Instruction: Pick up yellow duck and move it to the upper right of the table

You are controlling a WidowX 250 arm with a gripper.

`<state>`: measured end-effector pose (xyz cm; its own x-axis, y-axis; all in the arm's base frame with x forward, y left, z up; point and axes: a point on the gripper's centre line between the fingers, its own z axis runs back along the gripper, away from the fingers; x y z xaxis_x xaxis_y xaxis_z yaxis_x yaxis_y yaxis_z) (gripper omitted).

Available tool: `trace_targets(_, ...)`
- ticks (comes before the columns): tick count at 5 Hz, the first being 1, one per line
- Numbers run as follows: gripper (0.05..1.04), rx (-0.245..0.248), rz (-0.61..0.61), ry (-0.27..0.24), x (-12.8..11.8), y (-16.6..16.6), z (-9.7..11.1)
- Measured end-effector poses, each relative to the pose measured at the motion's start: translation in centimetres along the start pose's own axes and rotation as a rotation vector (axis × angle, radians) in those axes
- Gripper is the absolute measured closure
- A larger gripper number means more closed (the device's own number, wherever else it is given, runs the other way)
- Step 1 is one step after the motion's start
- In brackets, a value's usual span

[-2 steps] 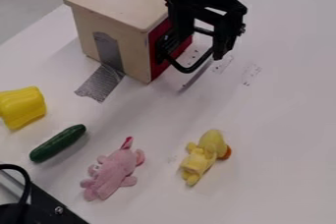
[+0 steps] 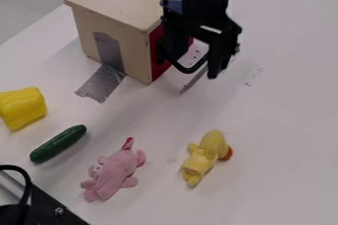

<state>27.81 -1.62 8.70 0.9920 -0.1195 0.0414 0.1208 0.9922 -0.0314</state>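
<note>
In the upper middle, beside the red side of the wooden box, the black gripper [image 2: 190, 64] hangs over the table. It is open, one finger close to the box and the other farther right. Below it and well apart from it, the yellow duck [image 2: 206, 157] lies on the white table [image 2: 284, 135] in the lower middle. Its orange bill points right.
The wooden box [image 2: 115, 2] stands upper left, with grey tape [image 2: 100, 83] at its foot. A pink plush toy [image 2: 113, 173], a green cucumber [image 2: 58, 143] and a yellow object [image 2: 22, 107] lie left of the duck.
The gripper has come down the view a little and slightly left, with its wrist now showing above it. The duck and the other objects have stayed in place.
</note>
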Motion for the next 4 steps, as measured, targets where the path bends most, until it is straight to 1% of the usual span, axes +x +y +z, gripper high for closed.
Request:
trace_targets(1,0.083,-0.006,-0.061,-0.014,-1.1,-2.9,-0.8)
trace_targets(2,0.083,0.019,-0.100,0.008,-2.6,-5.3,-2.2)
trace_targets(3,0.083,0.033,-0.087,0.036,-3.2,-6.0,-4.1)
trace_targets(4,0.083,0.072,-0.085,0.125,-3.4,-5.6,-6.9)
